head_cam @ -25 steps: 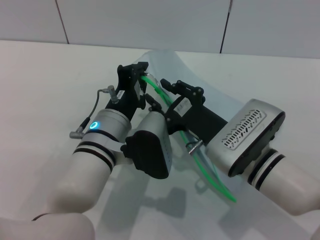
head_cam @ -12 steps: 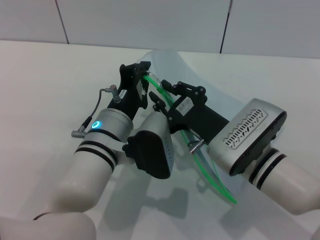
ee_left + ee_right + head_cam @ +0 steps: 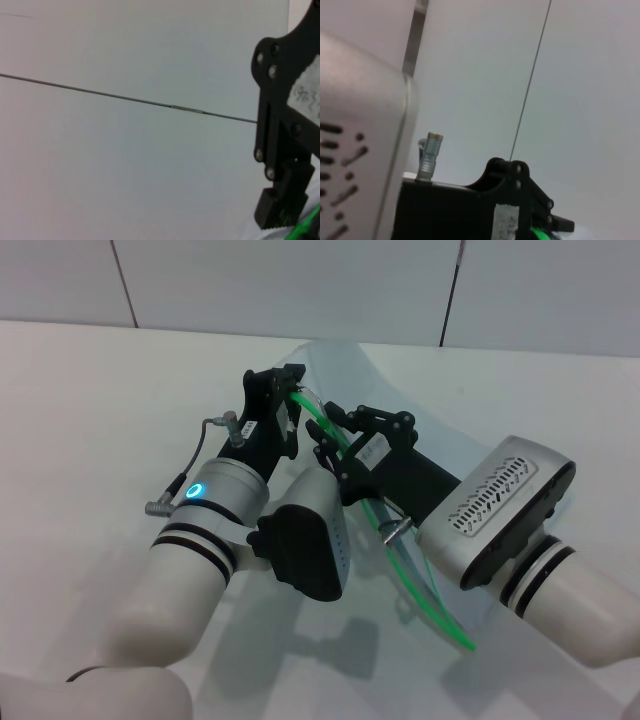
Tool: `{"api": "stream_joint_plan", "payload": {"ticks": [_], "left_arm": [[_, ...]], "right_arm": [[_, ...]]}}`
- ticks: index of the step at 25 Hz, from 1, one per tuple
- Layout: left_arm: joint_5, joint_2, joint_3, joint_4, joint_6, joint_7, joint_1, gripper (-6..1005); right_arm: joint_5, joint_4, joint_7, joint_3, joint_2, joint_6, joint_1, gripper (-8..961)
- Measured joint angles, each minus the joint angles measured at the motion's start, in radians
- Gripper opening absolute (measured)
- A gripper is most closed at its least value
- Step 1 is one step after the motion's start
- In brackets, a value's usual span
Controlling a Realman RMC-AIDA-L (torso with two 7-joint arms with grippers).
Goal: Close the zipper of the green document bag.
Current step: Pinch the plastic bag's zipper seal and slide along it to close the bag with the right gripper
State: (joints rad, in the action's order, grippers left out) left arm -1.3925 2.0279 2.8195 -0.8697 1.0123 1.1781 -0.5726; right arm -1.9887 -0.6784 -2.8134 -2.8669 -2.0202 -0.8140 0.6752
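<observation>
1. White table [image 3: 80, 390], tiled wall behind.
2. Pale blue-grey document bag [image 3: 420, 440] lifted mid-table.
3. Left gripper [image 3: 287, 400] pinches the zipper [image 3: 325, 428] at its far end, anchoring it.
4. Right gripper [image 3: 340, 445] is closing around the zipper nearby, apparently for sliding.

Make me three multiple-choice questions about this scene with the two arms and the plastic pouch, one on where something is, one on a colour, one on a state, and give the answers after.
1. Where does the left gripper meet the thin bright green plastic zipper?
A. at its far end
B. at its near end
C. nowhere

2. What colour is the ring light on the left arm's wrist?
A. red
B. cyan-blue
C. yellow

3. How does the large flat translucent pale blue-grey document bag sit?
A. flat on the white table
B. rolled into a tube
C. lifted and bowed between the grippers

Answers: 1 A, the black fingers close on the strip's far tip in the head view. 2 B, the ring glows cyan-blue. 3 C, the far edge curves upward and the green strip arcs from the left gripper past the right gripper.
</observation>
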Motion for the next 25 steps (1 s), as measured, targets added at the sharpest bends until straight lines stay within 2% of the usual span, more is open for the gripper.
{"api": "stream_joint_plan", "payload": {"ticks": [3, 25], "left_arm": [[-0.003, 0.0, 0.0, 0.0, 0.003, 0.0, 0.0, 51], [-0.024, 0.0, 0.0, 0.002, 0.008, -0.003, 0.0, 51]], "right_arm": [[0.0, 0.0, -0.001, 0.0, 0.0, 0.005, 0.005, 238], [0.002, 0.013, -0.001, 0.0, -0.002, 0.006, 0.004, 145]]}}
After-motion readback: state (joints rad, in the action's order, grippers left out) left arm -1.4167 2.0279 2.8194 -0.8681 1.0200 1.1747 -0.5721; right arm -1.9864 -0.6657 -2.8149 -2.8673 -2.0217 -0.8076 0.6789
